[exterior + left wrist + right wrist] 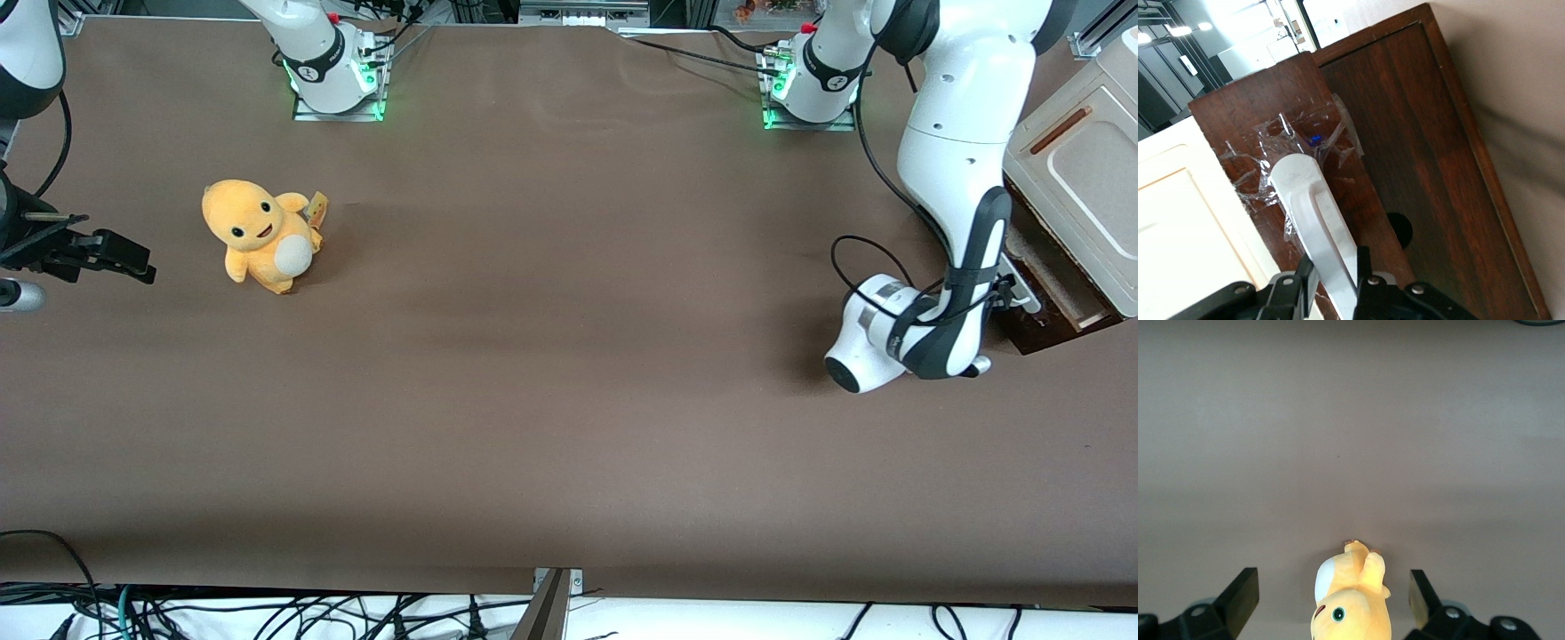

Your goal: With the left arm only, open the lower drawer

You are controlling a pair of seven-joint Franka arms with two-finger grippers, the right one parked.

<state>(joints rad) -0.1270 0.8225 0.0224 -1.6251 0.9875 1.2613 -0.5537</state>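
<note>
Hand (1331,283) clamps the lower drawer (1418,167) handle (1315,213), open table (569,373) in front.

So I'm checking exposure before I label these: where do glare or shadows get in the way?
Left wrist view: ceiling lights blow out to white, and crinkled tape on the lower drawer glints around the white handle, which the gripper is closed on. Front view: even light; the left arm throws a soft shadow on the table. Right wrist view: flat, no glare.

Glossy dark wood lower drawer (1418,153), seemingly.
</note>
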